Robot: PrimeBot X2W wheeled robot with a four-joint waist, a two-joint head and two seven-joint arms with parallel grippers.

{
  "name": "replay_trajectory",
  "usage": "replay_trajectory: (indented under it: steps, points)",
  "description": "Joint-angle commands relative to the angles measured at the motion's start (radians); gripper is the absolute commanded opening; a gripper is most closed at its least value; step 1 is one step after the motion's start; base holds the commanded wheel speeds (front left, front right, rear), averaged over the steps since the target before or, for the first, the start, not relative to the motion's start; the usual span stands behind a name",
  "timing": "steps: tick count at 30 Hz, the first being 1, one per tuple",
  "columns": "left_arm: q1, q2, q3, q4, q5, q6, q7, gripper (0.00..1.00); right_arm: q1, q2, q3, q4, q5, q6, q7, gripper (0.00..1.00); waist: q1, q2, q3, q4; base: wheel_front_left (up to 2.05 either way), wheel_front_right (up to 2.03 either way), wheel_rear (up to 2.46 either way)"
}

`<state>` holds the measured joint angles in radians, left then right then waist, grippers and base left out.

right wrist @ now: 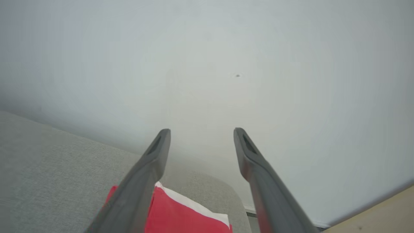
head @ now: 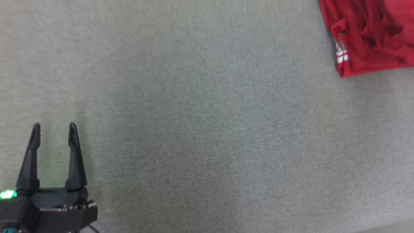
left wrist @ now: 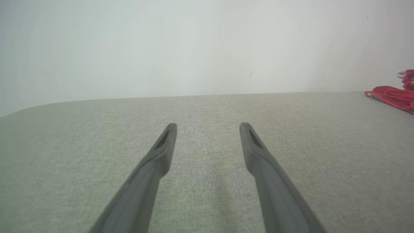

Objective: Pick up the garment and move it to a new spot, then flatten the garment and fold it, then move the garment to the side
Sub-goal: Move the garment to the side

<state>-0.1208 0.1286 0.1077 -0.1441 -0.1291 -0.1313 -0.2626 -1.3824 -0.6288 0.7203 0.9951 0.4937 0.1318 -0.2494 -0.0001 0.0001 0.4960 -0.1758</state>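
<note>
A crumpled red garment (head: 368, 35) (white hem shown by the right wrist view) is laid at the woven grey surface's (head: 207, 129) far-right corner — left gripper (head: 54, 124) and right gripper (right wrist: 202, 129) are spread, empty.

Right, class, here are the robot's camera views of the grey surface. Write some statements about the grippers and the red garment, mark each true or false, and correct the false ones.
1. The red garment lies on the grey surface and carries white trim. True.
2. The left gripper is open with nothing between its fingers. True.
3. In the head view the garment lies at the centre of the picture. False: it lies at the upper right corner, cut off by the picture's edge.
4. The right gripper is shut on the garment. False: its jaws stand wide apart, and the garment lies below them, not gripped.
</note>
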Motion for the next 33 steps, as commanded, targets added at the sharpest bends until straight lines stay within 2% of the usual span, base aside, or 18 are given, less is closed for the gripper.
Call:
replay_trajectory:
  steps: [1, 5, 10, 15, 22, 33]
  points:
    - [0.028, -0.007, 0.010, 0.009, -0.001, 0.003, -0.003, 1.00, 0.045, 0.018, -0.033, -0.015, -0.004, -0.003, -0.011, 1.00, 0.0001, -0.0001, -0.095, 0.031, 0.00, 0.00, 0.00]
    - [0.058, -0.019, 0.021, 0.027, 0.000, 0.002, -0.003, 1.00, 0.160, 0.059, -0.199, -0.124, -0.018, -0.003, -0.015, 1.00, 0.0001, -0.0001, -0.158, 0.051, 0.00, 0.00, 0.00]
    - [0.078, -0.030, 0.016, 0.051, -0.002, 0.002, -0.003, 1.00, 0.384, 0.122, -0.410, -0.293, -0.114, -0.003, -0.014, 1.00, 0.0001, -0.0001, -0.212, 0.080, 0.00, 0.00, 0.00]
    - [0.091, -0.041, 0.002, 0.067, 0.000, 0.002, -0.003, 1.00, 0.607, 0.208, -0.570, -0.456, -0.203, -0.003, -0.014, 1.00, 0.0001, -0.0001, -0.254, 0.099, 0.00, 0.00, 0.00]
    - [0.114, -0.047, -0.013, 0.098, -0.008, 0.002, -0.003, 1.00, 0.848, 0.315, -0.637, -0.628, -0.280, -0.003, -0.014, 1.00, 0.0001, -0.0001, -0.308, 0.118, 0.00, 0.00, 0.00]
    - [0.132, -0.033, -0.031, 0.142, -0.019, 0.002, -0.003, 1.00, 1.107, 0.418, -0.645, -0.739, -0.251, -0.003, -0.012, 1.00, 0.0001, -0.0001, -0.370, 0.157, 0.00, 0.00, 0.00]
